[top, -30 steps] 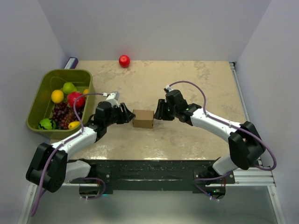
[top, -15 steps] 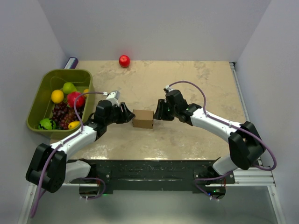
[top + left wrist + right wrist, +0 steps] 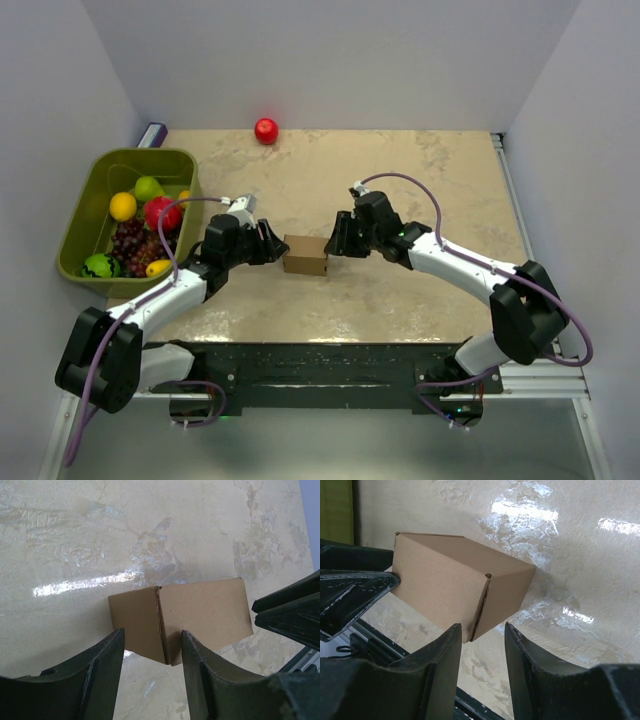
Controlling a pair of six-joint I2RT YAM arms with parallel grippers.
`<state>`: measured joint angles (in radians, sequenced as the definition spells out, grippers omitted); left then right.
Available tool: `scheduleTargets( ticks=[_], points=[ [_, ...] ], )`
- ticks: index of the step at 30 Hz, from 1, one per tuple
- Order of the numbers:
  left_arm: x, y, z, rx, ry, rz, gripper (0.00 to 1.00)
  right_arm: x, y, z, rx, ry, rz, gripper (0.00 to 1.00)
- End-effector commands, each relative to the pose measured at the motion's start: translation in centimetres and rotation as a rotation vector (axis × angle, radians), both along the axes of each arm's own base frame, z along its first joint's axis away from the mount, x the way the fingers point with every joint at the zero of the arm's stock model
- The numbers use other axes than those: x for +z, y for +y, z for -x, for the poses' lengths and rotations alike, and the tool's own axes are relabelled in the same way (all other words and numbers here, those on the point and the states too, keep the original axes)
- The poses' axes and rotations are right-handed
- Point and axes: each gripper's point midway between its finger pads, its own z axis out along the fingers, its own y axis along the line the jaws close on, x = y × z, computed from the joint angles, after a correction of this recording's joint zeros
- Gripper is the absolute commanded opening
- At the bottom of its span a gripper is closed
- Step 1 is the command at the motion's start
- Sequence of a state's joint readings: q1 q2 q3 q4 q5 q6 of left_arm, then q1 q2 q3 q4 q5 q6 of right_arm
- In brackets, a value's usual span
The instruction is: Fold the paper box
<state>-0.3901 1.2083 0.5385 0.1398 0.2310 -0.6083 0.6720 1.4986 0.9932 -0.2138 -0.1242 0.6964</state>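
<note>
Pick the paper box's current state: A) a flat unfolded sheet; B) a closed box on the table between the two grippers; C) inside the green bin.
B: the paper box is a closed brown cuboid on the table, with the left gripper at one end and the right gripper at the other.

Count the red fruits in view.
2. One red fruit sits alone at the table's far edge. The second red fruit lies in the green bin, beside the grapes. Others may be buried.
</note>
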Motion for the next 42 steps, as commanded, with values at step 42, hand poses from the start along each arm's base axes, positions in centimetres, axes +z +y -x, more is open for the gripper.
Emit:
scheduleTargets(
  ticks=[42],
  points=[
    [3.6, -1.4, -2.3, -0.042, -0.091, 0.035, 0.69, 2.0, 1.9, -2.5, 0.032, -0.038, -0.017, 0.46]
  ],
)
